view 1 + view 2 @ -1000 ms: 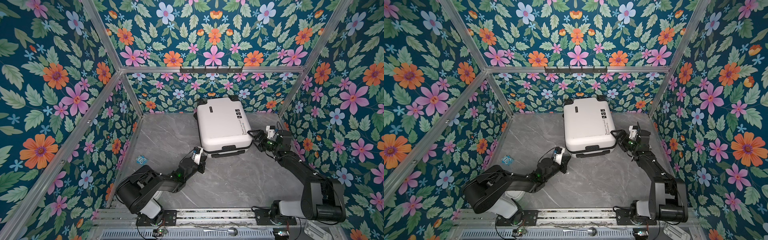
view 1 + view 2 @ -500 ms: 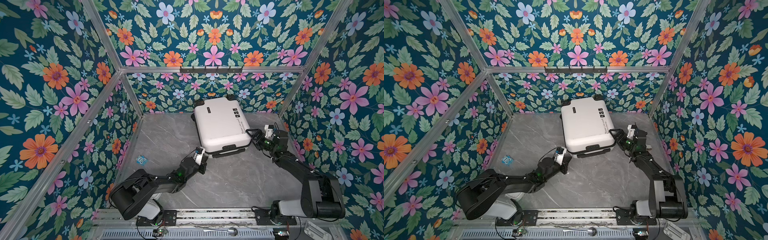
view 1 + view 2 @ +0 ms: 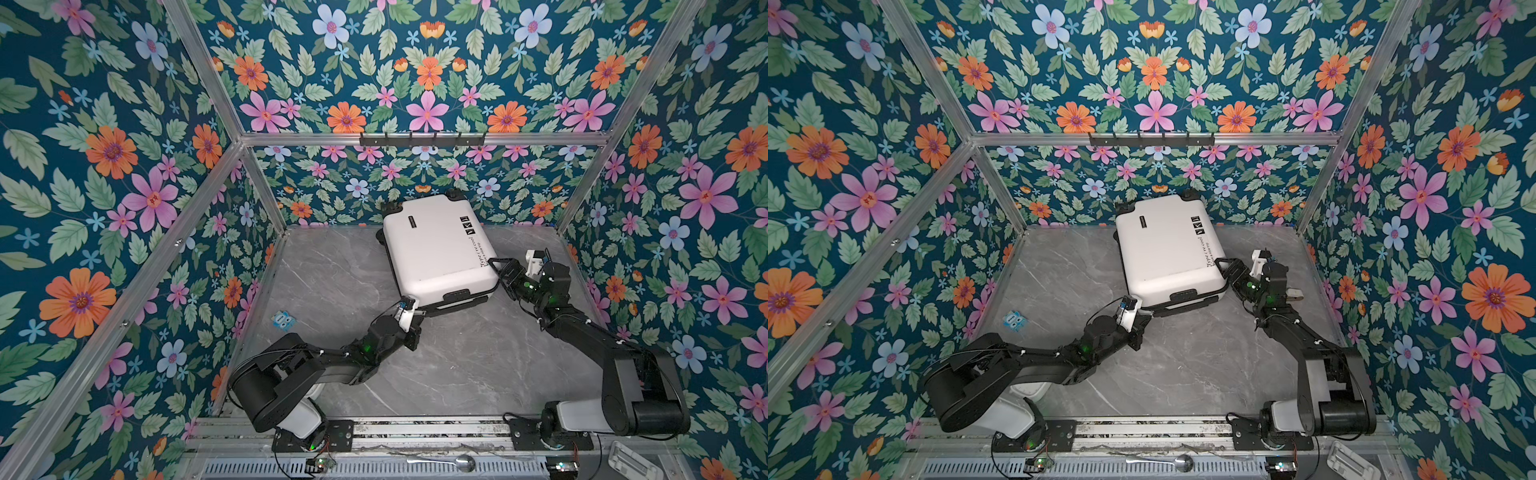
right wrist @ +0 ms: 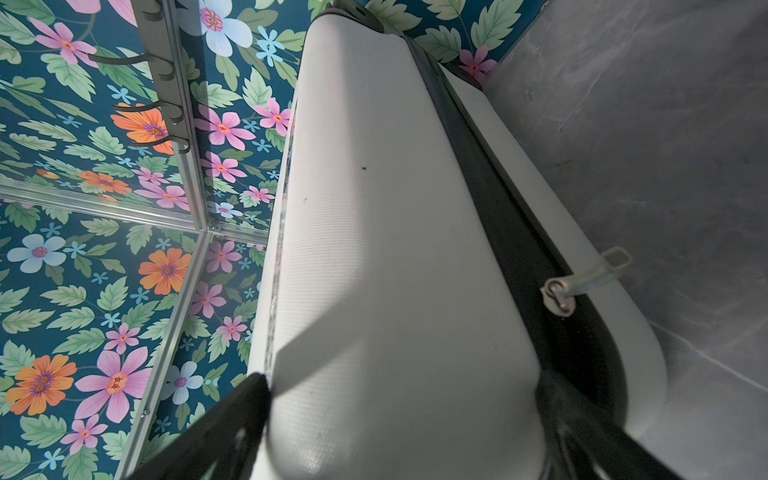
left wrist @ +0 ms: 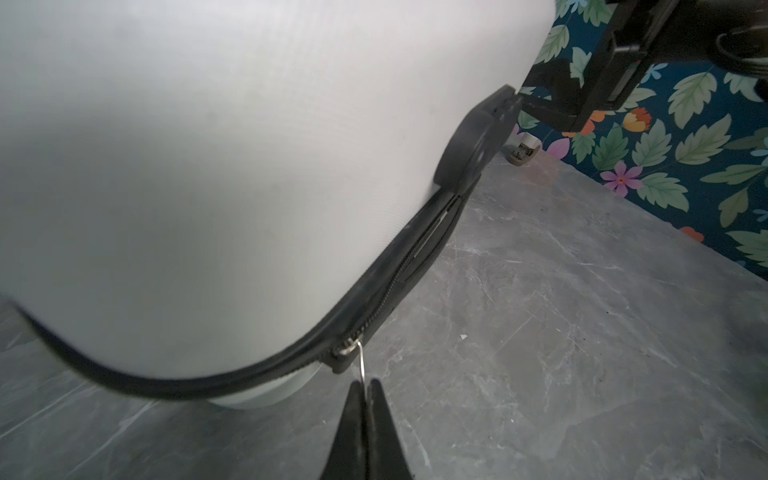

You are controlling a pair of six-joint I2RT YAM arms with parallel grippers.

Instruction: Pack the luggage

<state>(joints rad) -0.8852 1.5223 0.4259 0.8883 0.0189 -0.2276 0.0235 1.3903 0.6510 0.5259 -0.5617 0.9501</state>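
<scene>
The luggage (image 3: 436, 249) (image 3: 1167, 249) lies flat and closed on the grey table, skewed, its wheels toward the back wall. My left gripper (image 3: 419, 311) (image 3: 1148, 313) (image 5: 364, 384) is at its near left corner, shut on the thin metal zipper pull (image 5: 361, 365), whose slider (image 5: 347, 347) sits on the black zipper band. My right gripper (image 3: 496, 270) (image 3: 1223, 268) (image 4: 403, 382) stands wide open at the near right corner, and its fingers (image 4: 232, 415) straddle the upper white shell (image 4: 395, 249). A second zipper pull (image 4: 598, 270) hangs free on that side.
A small blue card (image 3: 284, 320) (image 3: 1015, 322) lies on the grey marble table (image 3: 332, 270) near the left wall. A black hook rack (image 3: 422, 139) runs along the back wall. Floral walls close three sides. A spoon (image 3: 457, 460) rests on the front rail.
The luggage has turned, its far end swinging left. My left gripper has shifted slightly right along the near edge with the pull. The right gripper moved with the corner.
</scene>
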